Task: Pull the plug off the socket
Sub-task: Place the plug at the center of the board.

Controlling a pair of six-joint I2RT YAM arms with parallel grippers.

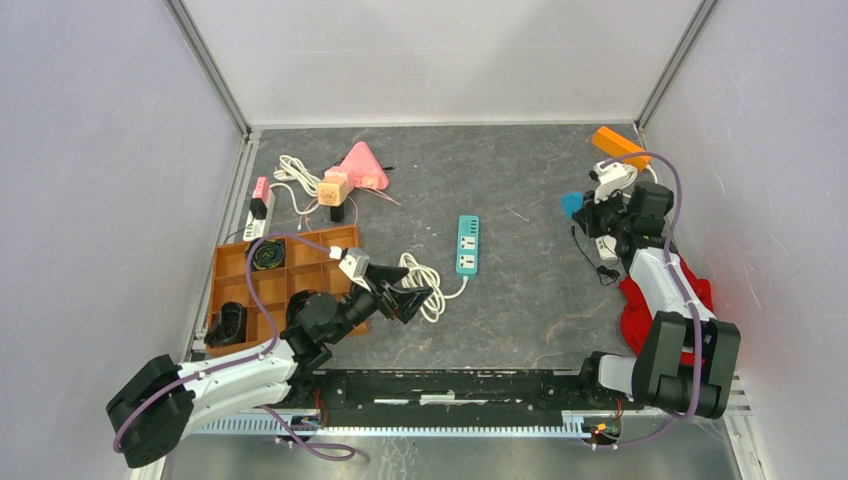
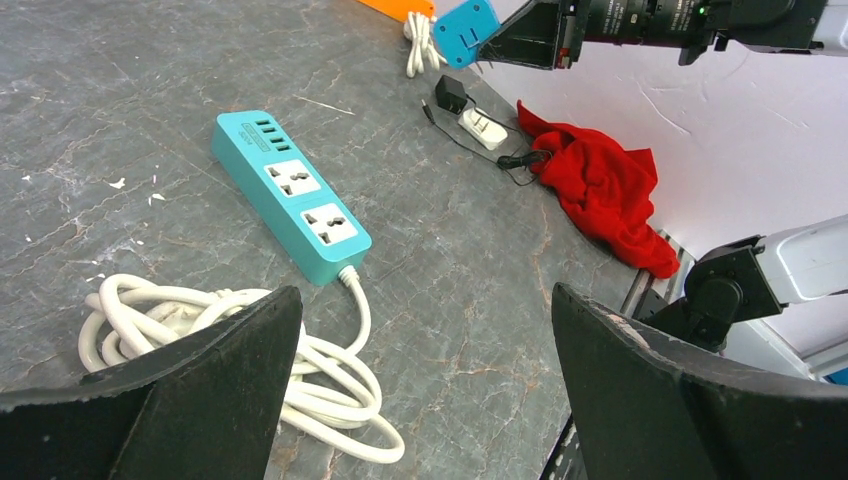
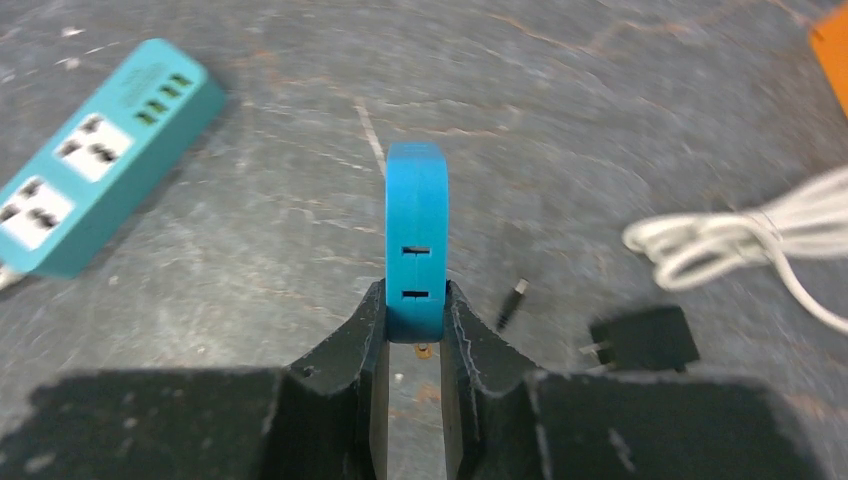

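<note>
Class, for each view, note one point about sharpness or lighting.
Top external: evenly lit, sharp, shadows faint. Left wrist: power strip crisp, left claw fingers near-black and featureless. Right wrist: blue plug sharp in the right claw, power strip and white cable behind blurred.

Blue plug [image 1: 571, 204] off the teal power strip [image 1: 467, 245]
Right gripper [image 1: 580, 208] pinches the plug, well apart from the strip; left gripper [image 1: 420, 303] gapes over white cord [image 1: 410, 265].
</note>
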